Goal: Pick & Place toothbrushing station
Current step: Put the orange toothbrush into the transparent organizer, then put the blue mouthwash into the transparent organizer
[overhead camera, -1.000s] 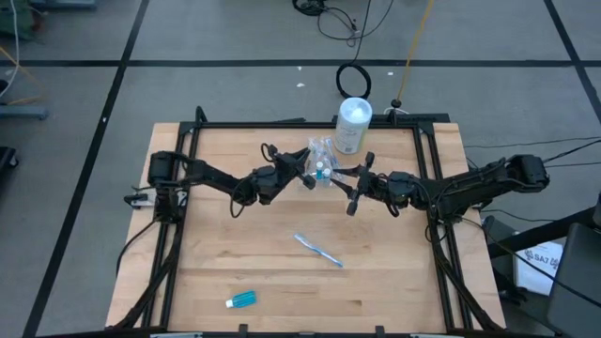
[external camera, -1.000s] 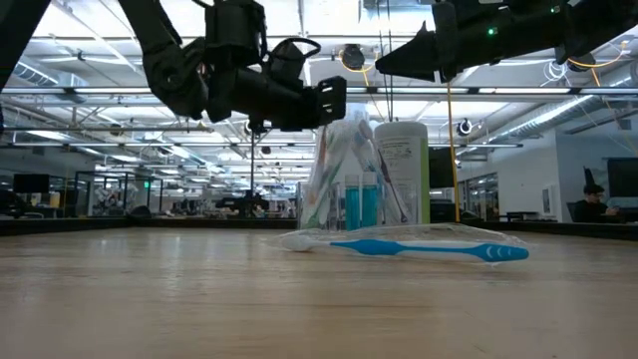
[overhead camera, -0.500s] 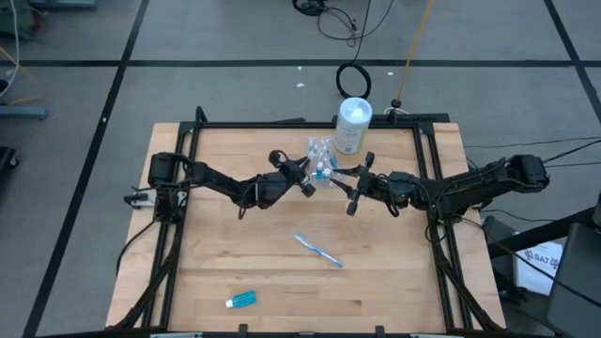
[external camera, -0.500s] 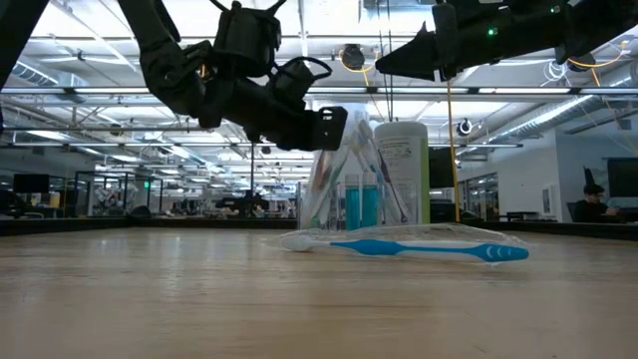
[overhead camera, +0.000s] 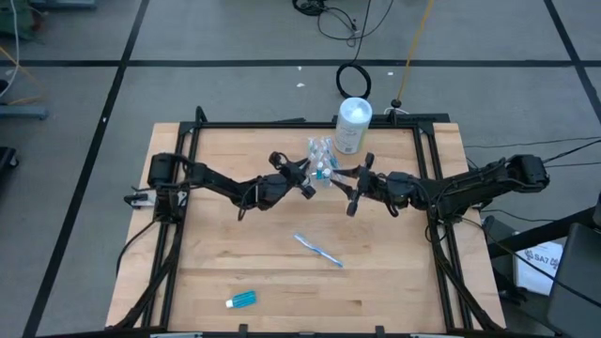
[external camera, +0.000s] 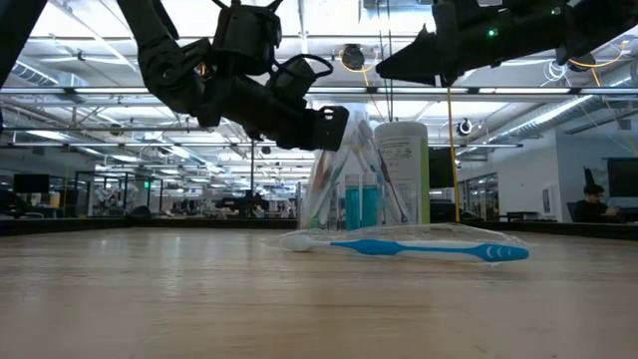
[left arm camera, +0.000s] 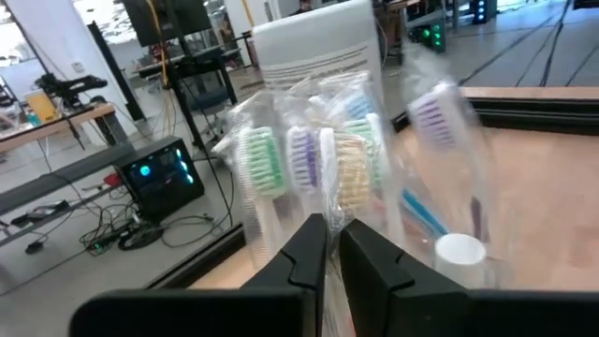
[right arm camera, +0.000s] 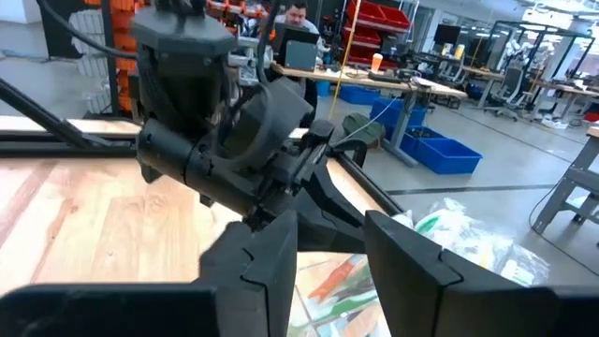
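Over the last second the left gripper [overhead camera: 307,187] has swung in toward the clear plastic bag [overhead camera: 321,160] of toothbrushes and dipped slightly, and in the last half second it has held nearly still with its tips at the bag's edge. In the left wrist view its fingers [left arm camera: 304,251] are nearly together in front of the crinkly plastic just below the brush heads, so I judge the bag is not grasped. The right gripper [overhead camera: 354,192] has not moved; it hovers just beside the bag on the other side, half open and holding nothing. The bag stands upright near the back of the tabletop [overhead camera: 216,253], with small bottles of blue liquid visible inside it. Two pieces are not yet in it: a blue toothbrush [overhead camera: 317,250] lying near the middle of the tabletop and a small blue bottle near the front edge. The white canister [overhead camera: 352,125] stands touching or just behind the bag, so any pull on the bag could nudge it, and the two arms meet closely there.
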You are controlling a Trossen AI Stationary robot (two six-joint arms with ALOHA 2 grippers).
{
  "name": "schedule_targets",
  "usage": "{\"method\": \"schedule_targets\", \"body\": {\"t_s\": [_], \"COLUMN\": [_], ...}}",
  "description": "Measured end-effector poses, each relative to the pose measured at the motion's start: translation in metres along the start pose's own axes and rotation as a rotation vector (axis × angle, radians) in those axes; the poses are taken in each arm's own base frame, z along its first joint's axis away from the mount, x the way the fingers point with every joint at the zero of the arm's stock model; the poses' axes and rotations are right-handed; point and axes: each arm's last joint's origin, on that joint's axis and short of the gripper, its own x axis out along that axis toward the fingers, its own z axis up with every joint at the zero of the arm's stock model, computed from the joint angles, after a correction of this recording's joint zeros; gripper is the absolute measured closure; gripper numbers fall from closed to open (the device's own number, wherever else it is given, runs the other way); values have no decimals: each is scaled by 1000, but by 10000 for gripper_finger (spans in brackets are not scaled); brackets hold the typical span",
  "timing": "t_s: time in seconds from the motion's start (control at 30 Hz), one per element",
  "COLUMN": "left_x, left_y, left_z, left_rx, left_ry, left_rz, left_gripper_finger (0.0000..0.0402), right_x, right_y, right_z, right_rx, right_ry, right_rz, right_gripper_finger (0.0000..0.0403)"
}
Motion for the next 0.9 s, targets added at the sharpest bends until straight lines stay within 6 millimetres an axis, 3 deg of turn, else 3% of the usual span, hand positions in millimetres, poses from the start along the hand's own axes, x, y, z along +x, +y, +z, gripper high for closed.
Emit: {"method": "schedule_targets", "body": {"t_s": [0.13,0.43,0.63,0.9], "left_x": [-4,-25,-73,-149], "left_y": [-3,5,18,24], "left_z": [0,21,58,92], "left_rx": [40,22,5,-170], "left_ry": [9,104,181,307], "left_rz": [-14,-30,-209,-748], "left_gripper_finger": [349,226,192,190], "right_x": [0,0,0,0], "right_y": [0,0,1,0], "right_z": [-1,-4,-4,-4], "right_rx": [-6,-18,-20,-19], "right_ry": [11,37,39,39], "right_rz": [1,4,5,4], "right_gripper_finger": [281,244,228,231]}}
